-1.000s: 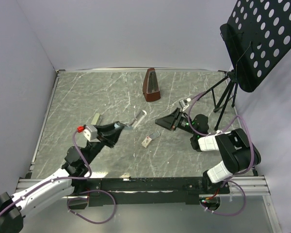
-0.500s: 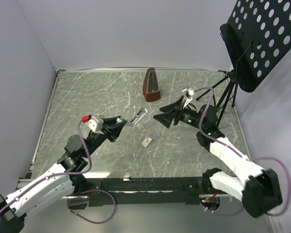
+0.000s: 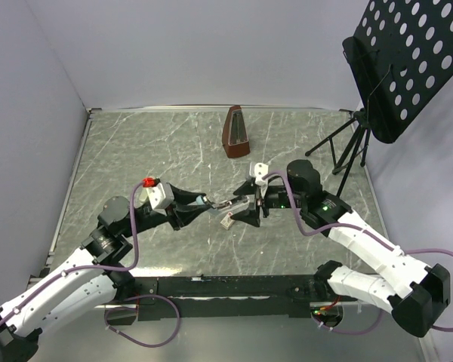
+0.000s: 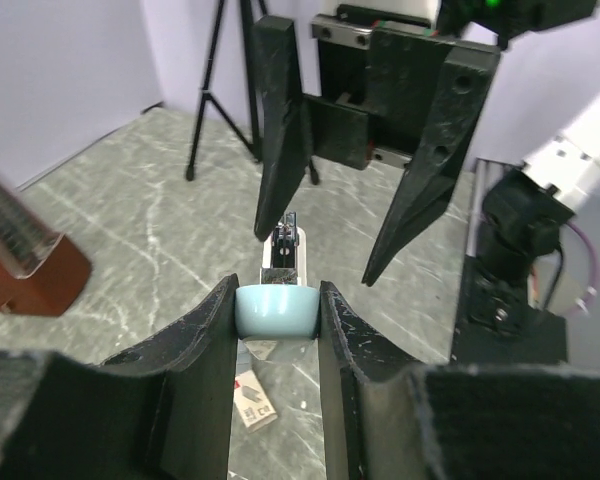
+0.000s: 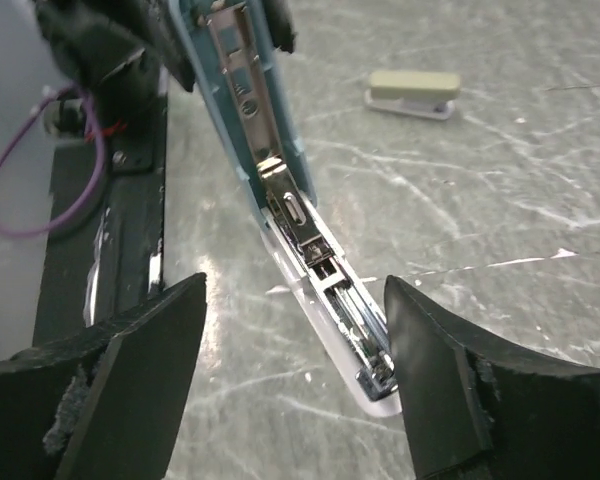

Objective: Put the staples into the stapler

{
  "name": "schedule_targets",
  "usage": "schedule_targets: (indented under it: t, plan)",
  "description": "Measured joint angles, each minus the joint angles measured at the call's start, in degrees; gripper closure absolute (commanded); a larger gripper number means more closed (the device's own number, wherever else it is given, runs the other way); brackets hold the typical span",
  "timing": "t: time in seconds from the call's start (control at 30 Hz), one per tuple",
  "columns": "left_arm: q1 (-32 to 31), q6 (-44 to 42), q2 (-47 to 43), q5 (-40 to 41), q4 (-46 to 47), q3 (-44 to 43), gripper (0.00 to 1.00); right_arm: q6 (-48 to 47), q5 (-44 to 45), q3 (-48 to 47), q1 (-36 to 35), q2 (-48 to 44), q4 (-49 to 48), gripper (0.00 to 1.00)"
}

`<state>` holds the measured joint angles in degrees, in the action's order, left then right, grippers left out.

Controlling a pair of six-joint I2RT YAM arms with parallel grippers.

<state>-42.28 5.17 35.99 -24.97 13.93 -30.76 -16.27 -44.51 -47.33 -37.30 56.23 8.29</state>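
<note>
The left gripper (image 4: 276,296) is clamped on the rounded free end of the pale blue plastic stapler's lid. It holds the stapler in the air with its lid swung open and the metal magazine bared. The right gripper (image 5: 295,300) hangs with its fingers wide apart on either side of the stapler's front, holding nothing.

The staples, a tiny cream-tan cardboard box with reddish print (image 3: 228,220), lie on the grey marbled counter (image 3: 136,143) just beneath both grippers. I cannot make out any loose strip.

As I judge it, the main risk is the right gripper knocking or twisting the stapler, which is held by one end only. The small, flat box could also skid away when pinched.

The brown pyramid-shaped wooden metronome (image 3: 236,132), a small olive-grey stapler (image 5: 412,92) and the black perforated music stand (image 3: 408,53) are well apart and block nothing. Only the raised stapler crowds the way down to the box.
</note>
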Motion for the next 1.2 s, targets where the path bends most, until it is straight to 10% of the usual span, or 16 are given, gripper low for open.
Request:
schedule_targets:
  t: [0.6,0.83,1.03,1.2]
  plan:
    - [0.0,-1.53,0.5,-8.79,-3.13,-1.73,0.99,-8.66,-0.72,-8.52,-7.26,8.87,9.7,0.56]
    - [0.09,-2.71,0.5,-9.7,-4.68,-1.73,0.98,-8.66,-2.25,-8.98,-7.74,10.56,10.69,0.97]
    - [0.15,-1.88,-0.11,-8.83,-5.57,-1.88,0.68,-10.4,-2.97,-9.05,-8.11,10.56,10.51,1.0]
    - [-0.04,-2.08,-2.84,-2.73,-7.72,-2.05,0.18,-8.85,-2.49,-9.05,-8.24,10.8,8.94,1.0]
